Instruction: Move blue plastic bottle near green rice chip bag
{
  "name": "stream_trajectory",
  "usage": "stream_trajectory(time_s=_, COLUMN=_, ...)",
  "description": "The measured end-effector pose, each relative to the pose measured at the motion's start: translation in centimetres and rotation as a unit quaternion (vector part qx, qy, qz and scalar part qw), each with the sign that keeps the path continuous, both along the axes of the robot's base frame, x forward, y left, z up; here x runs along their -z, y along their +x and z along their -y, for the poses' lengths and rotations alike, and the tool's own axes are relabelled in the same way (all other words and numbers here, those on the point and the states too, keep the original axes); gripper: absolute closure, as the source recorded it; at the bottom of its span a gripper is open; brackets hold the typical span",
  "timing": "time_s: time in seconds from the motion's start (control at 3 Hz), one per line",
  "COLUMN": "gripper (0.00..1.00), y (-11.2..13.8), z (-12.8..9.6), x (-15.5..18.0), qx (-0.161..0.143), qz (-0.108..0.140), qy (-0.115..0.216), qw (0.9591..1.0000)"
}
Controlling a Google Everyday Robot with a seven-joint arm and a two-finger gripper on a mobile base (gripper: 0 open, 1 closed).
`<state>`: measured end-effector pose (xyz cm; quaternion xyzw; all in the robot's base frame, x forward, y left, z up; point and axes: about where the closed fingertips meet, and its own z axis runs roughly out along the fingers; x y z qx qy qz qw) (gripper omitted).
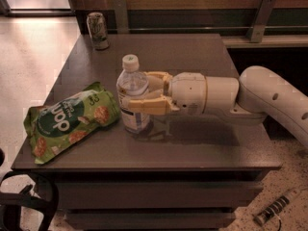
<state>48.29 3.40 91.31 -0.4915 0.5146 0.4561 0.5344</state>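
Note:
The blue plastic bottle (132, 91) is clear with a white cap and stands upright on the dark table (202, 148), just right of the green rice chip bag (67, 121). The bag lies flat at the table's left front, its right edge close to the bottle's base. My gripper (139, 93) reaches in from the right, its tan fingers (144, 105) closed around the bottle's middle. The white arm (269, 100) stretches to the right edge of the view.
A short metal drink can (98, 30) stands at the table's far left corner. A wooden wall with metal brackets (260, 18) runs behind the table. A light floor lies to the left; a dark chair part (19, 201) sits at the lower left.

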Motion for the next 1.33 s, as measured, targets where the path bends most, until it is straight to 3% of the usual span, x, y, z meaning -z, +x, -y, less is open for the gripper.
stream_trajectory(time_s=0.67, gripper=0.59, y=-0.04, z=-0.08, x=-0.1, qx=0.0, qz=-0.001, qy=-0.001, qw=1.0)
stream_trajectory(time_s=1.33, gripper=0.03, y=-0.26, z=-0.6, x=-0.26, qx=-0.005, qz=0.0, qy=-0.001, qw=1.0)
